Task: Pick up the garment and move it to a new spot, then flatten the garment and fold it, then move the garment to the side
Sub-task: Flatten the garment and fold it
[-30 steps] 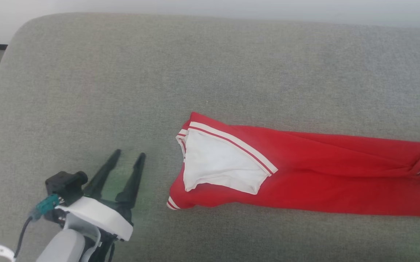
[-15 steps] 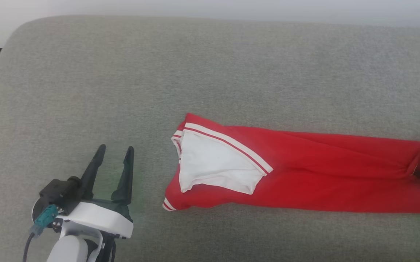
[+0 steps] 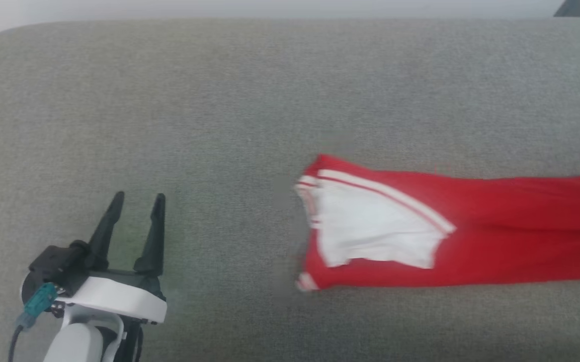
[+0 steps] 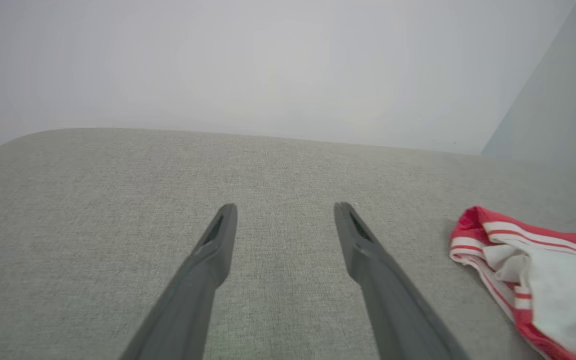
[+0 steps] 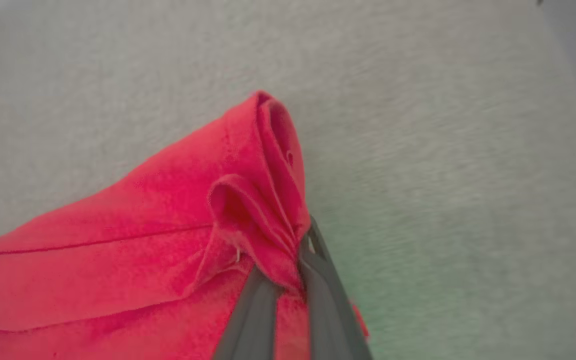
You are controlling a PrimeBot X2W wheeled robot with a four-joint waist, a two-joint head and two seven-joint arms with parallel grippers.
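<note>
Plainly, wrist cam: R claw (image 5: pixel 293 262) tight on garment (image 5: pixel 133 250).

grey fabric cushion (image 3: pixel 269 100) — pale wall (image 4: pixel 268 60)

Left pincer (image 3: pixel 139 197) gapes wide; right pincer (image 5: pixel 290 252) is clamped on the garment (image 5: pixel 158 240).

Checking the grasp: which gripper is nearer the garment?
Right. The right gripper is shut on the garment; the left gripper hovers open, apart from its trimmed end.
</note>
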